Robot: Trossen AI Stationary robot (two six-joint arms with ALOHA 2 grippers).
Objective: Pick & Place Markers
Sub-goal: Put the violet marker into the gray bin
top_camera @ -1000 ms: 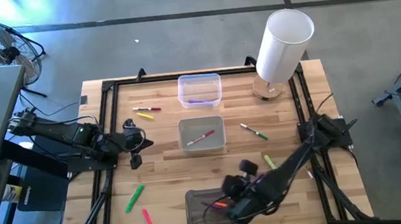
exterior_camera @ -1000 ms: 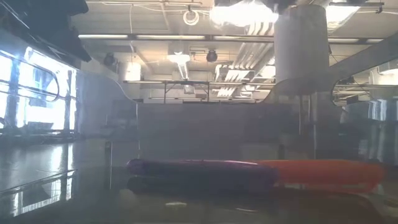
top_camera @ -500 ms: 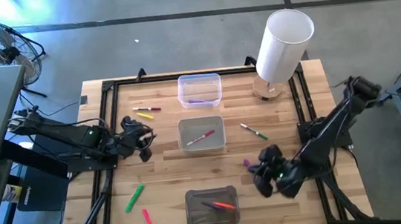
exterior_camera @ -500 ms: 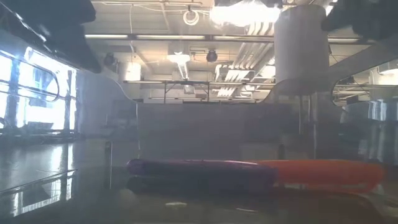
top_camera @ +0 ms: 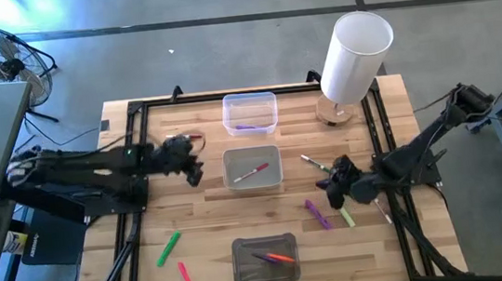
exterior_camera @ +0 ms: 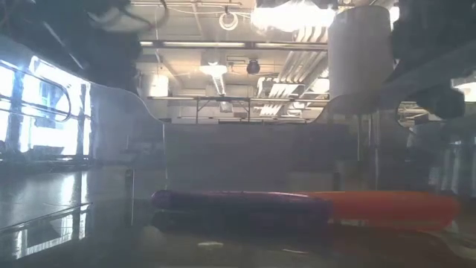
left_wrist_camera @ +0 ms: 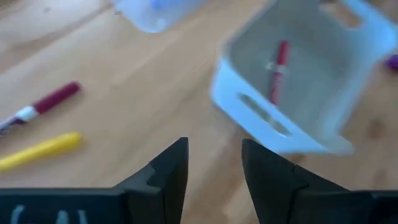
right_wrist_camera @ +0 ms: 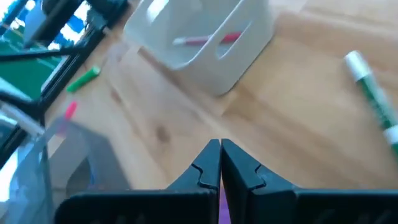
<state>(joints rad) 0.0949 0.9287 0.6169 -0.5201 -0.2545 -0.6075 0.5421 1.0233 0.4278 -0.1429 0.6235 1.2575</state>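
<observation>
The left gripper (top_camera: pixel 193 170) hangs over the table (top_camera: pixel 213 224) near its left edge, just left of the middle bin (top_camera: pixel 253 169). In its wrist view its two dark fingers (left_wrist_camera: pixel 171 171) stand apart with bare wood showing between them, so the claw is released and holds nothing. Close beside it, toward the far-left part of the table, lie a red and white marker (left_wrist_camera: pixel 46 102) and a yellow marker (left_wrist_camera: pixel 40 150).

The right gripper (top_camera: pixel 335 186) is over the right half of the table, between the middle bin and the right edge. In its wrist view the fingertips (right_wrist_camera: pixel 208 168) press together with no gap, so this claw is clenched; nothing shows between them. A white-bodied green marker (top_camera: pixel 319 165) lies just beside it on the far side. A purple marker (top_camera: pixel 317 214) lies on the wood just in front of the gripper, with a light green marker (top_camera: pixel 345 215) next to it.

The middle bin holds one red marker (top_camera: pixel 252 172). The bin by the far edge (top_camera: pixel 249 112) holds a purple marker (top_camera: pixel 248 127). The bin by the near edge (top_camera: pixel 265 261) holds a purple marker and an orange marker (exterior_camera: pixel 387 207) lying together, seen close up in the low view. A green marker (top_camera: pixel 168 247) and a pink marker (top_camera: pixel 185 275) lie on the wood toward the near-left corner. A big white cylinder (top_camera: pixel 354 55) stands tilted at the far-right corner.
</observation>
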